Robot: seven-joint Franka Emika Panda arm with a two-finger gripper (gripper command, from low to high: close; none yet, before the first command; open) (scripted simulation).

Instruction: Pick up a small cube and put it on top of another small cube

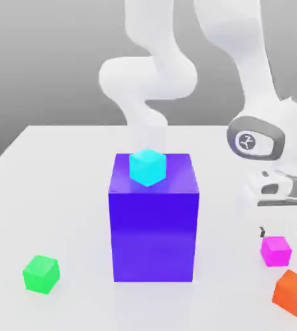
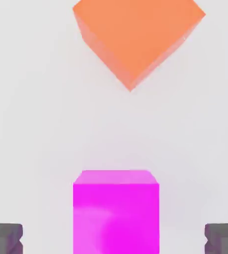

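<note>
The small magenta-pink cube (image 1: pixel 275 251) rests on the white table at the exterior view's right. My gripper (image 1: pixel 282 230) hangs just above it, open, with its dark fingertips (image 2: pixel 4 237) spread wide on either side of the cube (image 2: pixel 115 213) and not touching it. A cyan cube (image 1: pixel 147 167) sits on top of the big blue-violet block (image 1: pixel 154 226) in the middle of the table.
An orange cube (image 1: pixel 293 292) lies close to the magenta one, toward the table's front (image 2: pixel 135 34). A green cube (image 1: pixel 41 273) sits at the front on the exterior view's left. The white arm rises behind the big block.
</note>
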